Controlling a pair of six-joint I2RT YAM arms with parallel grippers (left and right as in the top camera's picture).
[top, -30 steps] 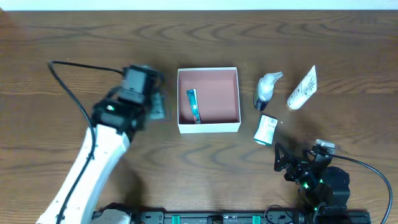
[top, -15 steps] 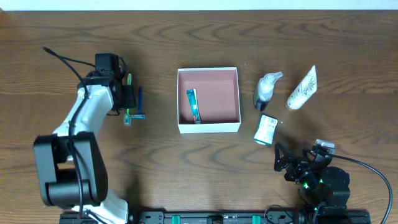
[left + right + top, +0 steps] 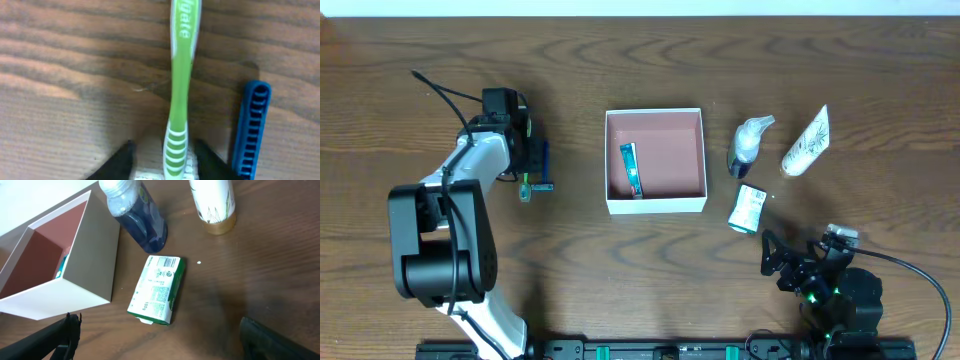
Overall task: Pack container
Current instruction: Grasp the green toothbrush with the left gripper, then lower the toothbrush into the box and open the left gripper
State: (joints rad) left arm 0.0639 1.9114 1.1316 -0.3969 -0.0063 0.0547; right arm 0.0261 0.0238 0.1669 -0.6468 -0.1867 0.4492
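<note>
overhead takes in the whole counter (image 3: pixel 620 260), dark brown wood with streaked grain; each wrist view catches only a patch of it. the container (image 3: pixel 656 205), a square shallow box with thin white walls and a dusty pink-brown floor, sits mid-counter. a teal toothpaste tube (image 3: pixel 632 169) lies inside along its left wall. the right wrist view alone shows its outer wall (image 3: pixel 95 255) as plain matt card.

the white left arm (image 3: pixel 470 170) reaches to the counter's left side, well apart from the container. the black right arm (image 3: pixel 835 295) sits at the front right.

right of the container are a clear pump bottle (image 3: pixel 748 145) of dark blue liquid and a white tube (image 3: pixel 807 142) printed with green sprigs. a green-and-white carton (image 3: pixel 748 208) lies flat near the container's front right corner; its printed label (image 3: pixel 156 295) shows best from the right wrist.

the left wrist view shows the green toothbrush (image 3: pixel 180 75), glossy with white ribs and lettering. a ribbed blue razor handle (image 3: pixel 252 125) lies just beside it.

the left jaws are closing, one dark finger on each side of the toothbrush handle, slim gaps showing. the right jaws are spread wide and hold nothing.
</note>
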